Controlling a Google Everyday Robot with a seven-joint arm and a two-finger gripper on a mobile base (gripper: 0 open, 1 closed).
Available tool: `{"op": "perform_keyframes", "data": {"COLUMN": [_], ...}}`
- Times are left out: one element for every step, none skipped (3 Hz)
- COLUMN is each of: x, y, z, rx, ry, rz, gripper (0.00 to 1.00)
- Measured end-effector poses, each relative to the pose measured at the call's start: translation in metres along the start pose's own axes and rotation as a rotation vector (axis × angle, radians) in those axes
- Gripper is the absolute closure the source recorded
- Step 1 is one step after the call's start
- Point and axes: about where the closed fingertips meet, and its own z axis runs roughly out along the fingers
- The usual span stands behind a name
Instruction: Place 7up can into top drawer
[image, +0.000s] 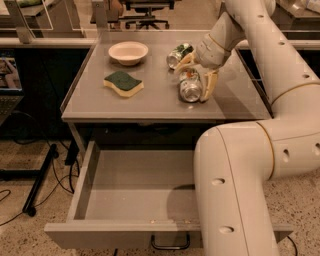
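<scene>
The 7up can (190, 88) lies on its side on the grey table top (95, 100), right of centre, with a shiny end facing the front. My gripper (197, 73) reaches down over it. Its fingers are spread, one finger (185, 60) at the can's far left and the other at its right side. The can rests on the table, not lifted. The top drawer (90, 175) stands pulled open below the table and holds nothing. Its dark handle (170, 245) shows at the bottom edge.
A darker green can (178, 53) lies just behind the gripper. A cream bowl (128, 52) sits at the back of the table. A green and yellow sponge (123, 83) lies left of centre. My large white arm (235, 190) covers the drawer's right part.
</scene>
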Motion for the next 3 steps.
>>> {"op": "perform_keyframes", "data": {"x": [0.0000,0.0000,0.0000], "y": [0.0000,0.0000,0.0000], "z": [0.0000,0.0000,0.0000], "rx": [0.000,0.000,0.000], "ry": [0.000,0.000,0.000], "rz": [0.000,0.000,0.000], "gripper": [0.73,0.96,1.00]}}
